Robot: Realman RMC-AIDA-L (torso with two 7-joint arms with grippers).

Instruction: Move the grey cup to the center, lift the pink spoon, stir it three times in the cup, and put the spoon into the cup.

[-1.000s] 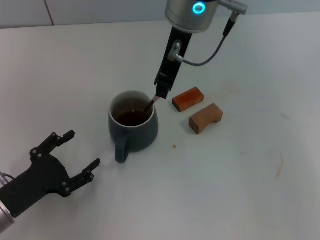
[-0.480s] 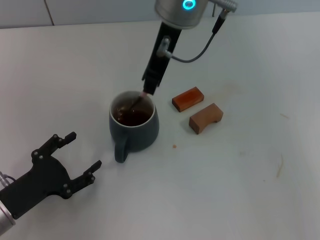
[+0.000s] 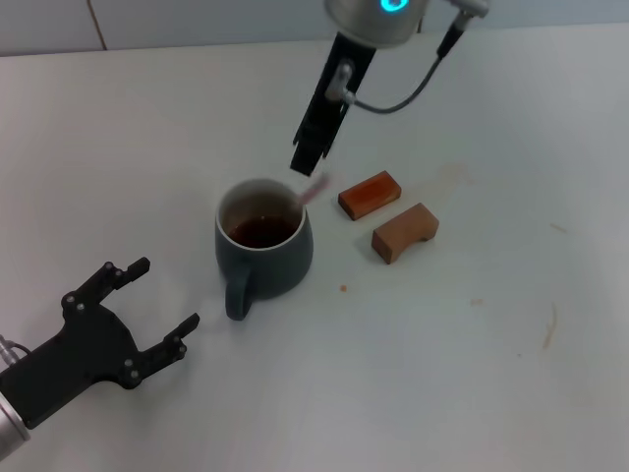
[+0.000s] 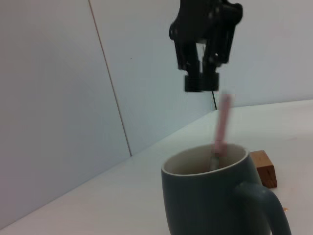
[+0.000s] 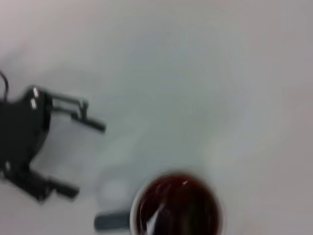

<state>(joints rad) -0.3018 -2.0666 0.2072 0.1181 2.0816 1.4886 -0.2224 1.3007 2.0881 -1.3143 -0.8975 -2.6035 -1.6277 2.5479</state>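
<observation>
The grey cup (image 3: 263, 248) stands on the white table with brown liquid in it and its handle toward me. The pink spoon (image 3: 314, 188) stands in the cup, leaning on the far right of the rim; in the left wrist view the pink spoon (image 4: 222, 122) rises out of the cup (image 4: 215, 196). My right gripper (image 3: 306, 163) hangs just above the spoon's handle tip, apart from it, fingers slightly open; it also shows in the left wrist view (image 4: 201, 83). My left gripper (image 3: 163, 293) rests open and empty at the near left of the cup. The right wrist view looks down into the cup (image 5: 177, 208).
Two brown wooden blocks lie right of the cup: a reddish one (image 3: 370, 194) and a lighter notched one (image 3: 404, 232). A small crumb (image 3: 343, 288) lies near the cup. The right arm's cable (image 3: 413, 88) loops above the blocks. A wall (image 4: 58, 98) stands behind the table.
The right gripper carried the spoon across the cup from right to left, then back right. It has let go and lifted; the spoon now leans on the rim.
</observation>
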